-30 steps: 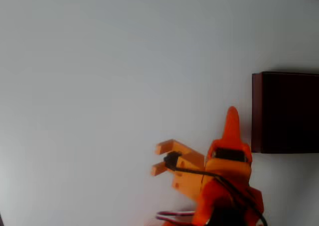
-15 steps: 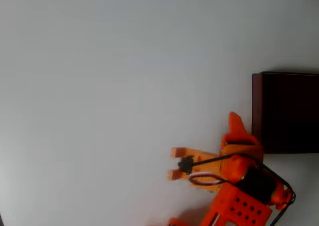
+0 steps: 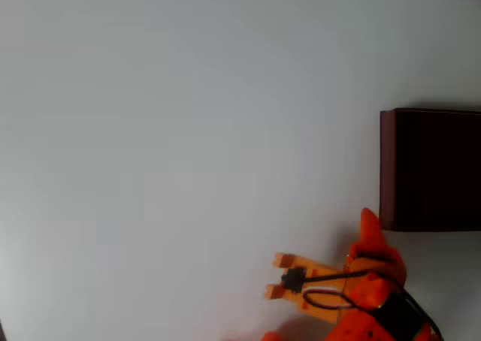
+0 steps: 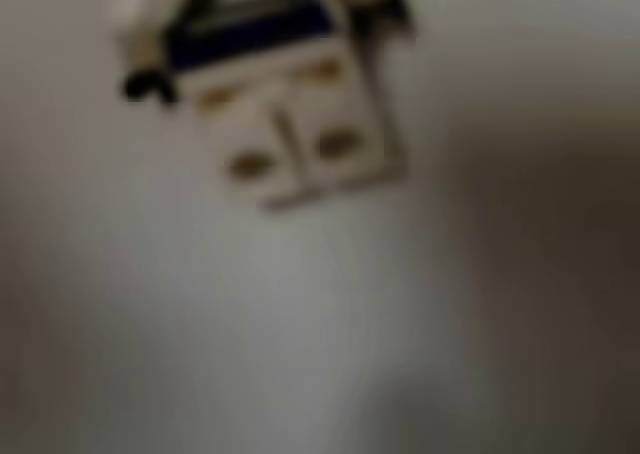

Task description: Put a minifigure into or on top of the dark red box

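I've swung the gripper [image 3: 272, 276] down past the box [image 3: 387, 168], jaws apart; wrist view shows the minifigure [image 4: 285, 114] (blurry), ungrasped, so pick pending.

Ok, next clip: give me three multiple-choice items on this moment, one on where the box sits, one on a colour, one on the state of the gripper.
1. In the overhead view, where is the dark red box?
A. at the right edge
B. in the top left corner
C. in the middle of the table

2. What colour is the gripper?
A. blue
B. orange
C. green

3. How do the gripper's fingers stand?
A. apart
B. clamped on the box wall
C. pressed flat together

Key: 1 A, the box is cut off by the right border. 2 B, arm and fingers are orange. 3 A, the gripper is open. The minifigure, blurred, lies near the top of the wrist view.
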